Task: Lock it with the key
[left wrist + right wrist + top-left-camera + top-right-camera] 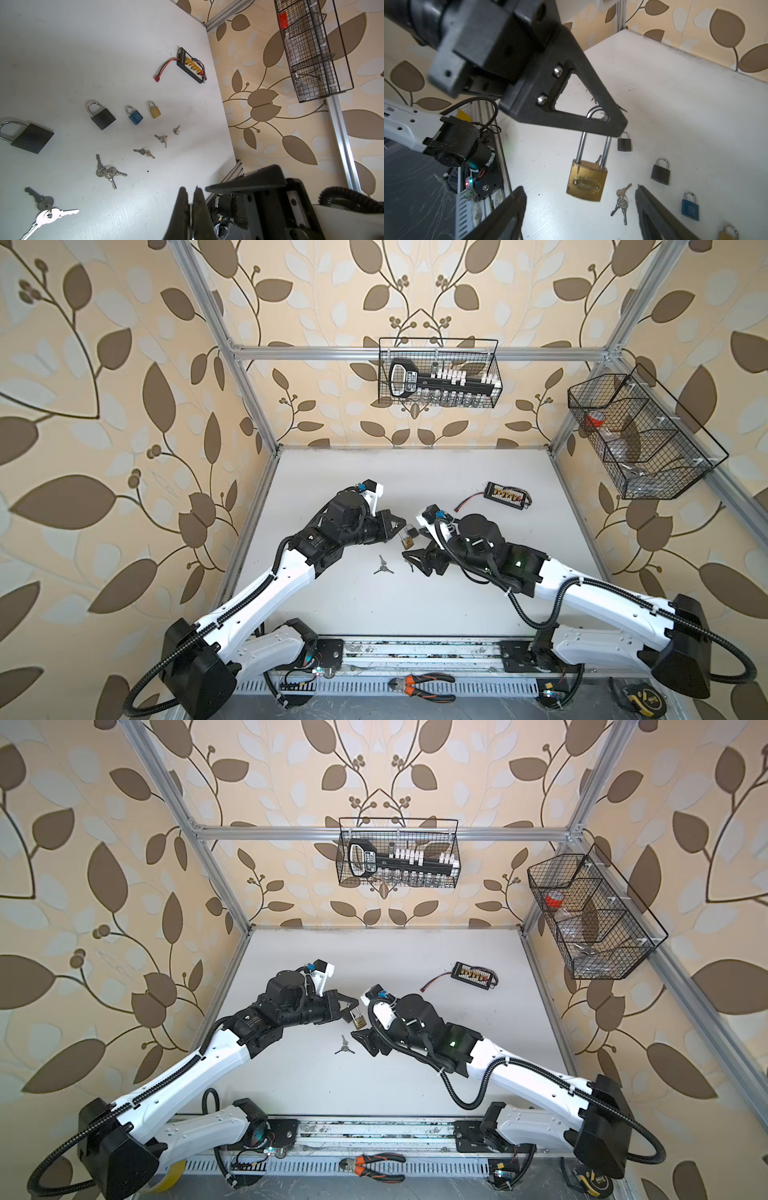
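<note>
- In both top views your left arm reaches in from the near-left corner with its forearm stretched toward the middle. The left gripper (402, 527) is clamped on the steel shackle of a brass padlock (408, 542), which hangs clear of the white table (415, 614).
- Your right arm comes in from the near right with its wrist bent low. The right gripper (415, 549) stands spread wide just beside the padlock's body and holds nothing.
- A bunch of small silver keys (380, 566) lies on the table near the padlock, apart from both grippers.
- The black key-shaped rack (457, 383) in the wire basket (438, 339) on the back wall carries a label, too small for you to read.
- In the left wrist view the fingers (182, 207) press together, and what they pinch is hidden.
- Beyond them on the table lie a large black padlock (31, 138), a smaller black padlock (102, 117), a blue padlock (134, 116) and a yellow padlock (154, 111). Key bunches lie near them, and no writing on any of them is legible.
- In the right wrist view the brass padlock dangles slightly tilted from the left gripper's tip. Its oval embossed plate is too blurred to read, as is the blue padlock's round emblem.
- Your right fingers (517, 207) stand far apart, with the padlock's body between them and touching neither. You cannot tell whether the shackle is latched.
</note>
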Robot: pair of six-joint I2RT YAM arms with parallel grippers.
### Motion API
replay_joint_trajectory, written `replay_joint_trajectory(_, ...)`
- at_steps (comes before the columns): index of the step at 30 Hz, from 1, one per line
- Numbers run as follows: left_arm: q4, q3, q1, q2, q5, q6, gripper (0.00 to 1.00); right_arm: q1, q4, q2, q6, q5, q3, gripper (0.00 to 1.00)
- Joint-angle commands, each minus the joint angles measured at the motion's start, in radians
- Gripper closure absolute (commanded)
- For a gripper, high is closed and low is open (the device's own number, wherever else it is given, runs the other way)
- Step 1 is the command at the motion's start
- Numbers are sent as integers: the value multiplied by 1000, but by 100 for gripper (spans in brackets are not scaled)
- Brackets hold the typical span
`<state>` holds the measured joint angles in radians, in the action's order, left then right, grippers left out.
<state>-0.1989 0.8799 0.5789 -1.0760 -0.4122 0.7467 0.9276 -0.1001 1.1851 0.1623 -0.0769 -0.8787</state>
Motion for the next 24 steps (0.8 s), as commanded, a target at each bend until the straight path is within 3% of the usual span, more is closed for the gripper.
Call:
replay_joint_trajectory(1, 65, 1, 17, 5, -13, 16, 100, 8, 20, 30, 25, 55, -41, 18)
replay_joint_trajectory(7, 65, 6, 30, 2, -7, 10, 100, 7, 5, 63, 64, 126, -62, 28)
replay_joint_trajectory(24, 58, 16, 31, 3, -10, -12, 100, -1, 27, 71, 110, 71, -60, 72)
